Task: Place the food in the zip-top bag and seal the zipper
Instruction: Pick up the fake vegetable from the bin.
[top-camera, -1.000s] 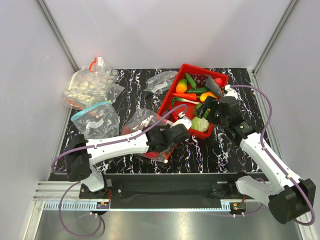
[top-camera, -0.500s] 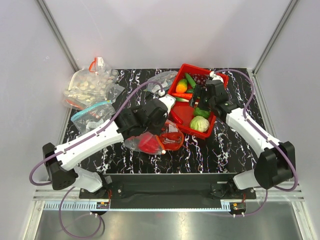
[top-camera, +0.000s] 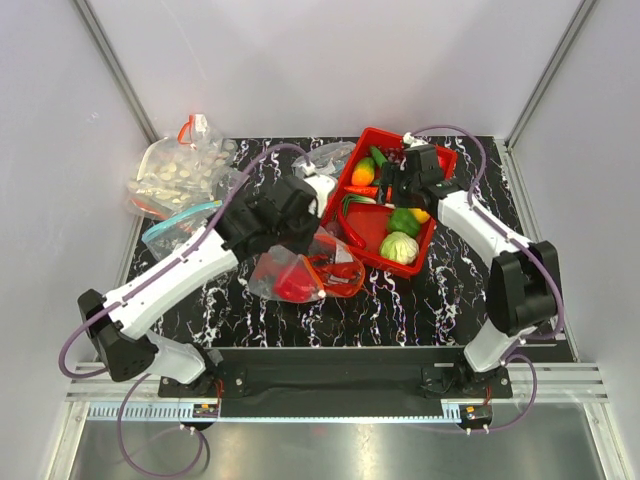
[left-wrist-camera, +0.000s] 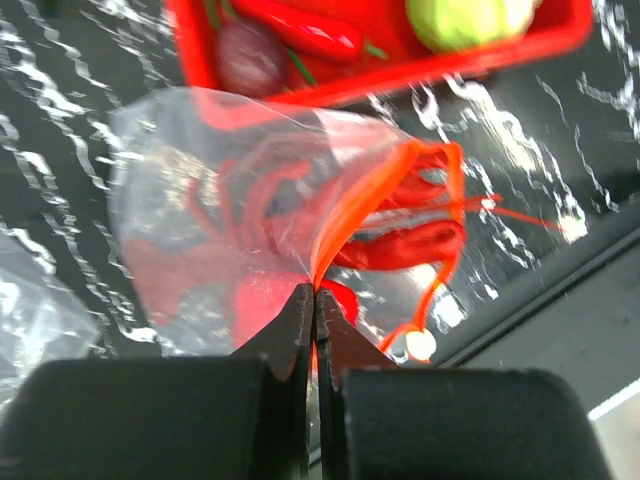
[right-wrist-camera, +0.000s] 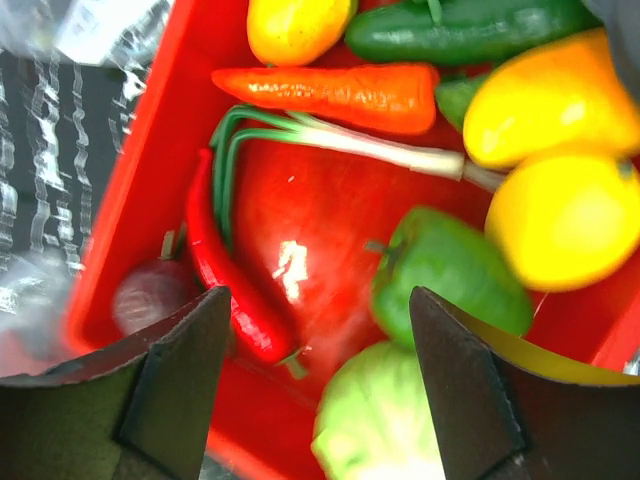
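**Bag part-filled, mouth unsealed, most of the food not yet in**

The zip-top bag lies on the counter, just beside the near wall of the red tray. Red pieces show through the plastic, a lobster the plainest of them. The left jaws are pinched tight on the zipper, holding the strip up on edge. Past the pinch the strip loops apart, so the mouth looks unsealed to me.

The right jaws hang spread wide over the tray with nothing between them. Below them lie a carrot, a red chilli, a green pepper, a cabbage and a cucumber. I'd put the job at under halfway: some food is bagged, most sits in the tray, and the sealing is not begun.

Room is tight. The bag's mouth faces right, along the counter's front edge, which the left wrist view shows near, so a dropped piece has little margin. A teal-strip bag and a bag of pale round pieces crowd the left side. The freest stretch is right of the tray's front. Each piece must clear the tray wall to reach the bag.
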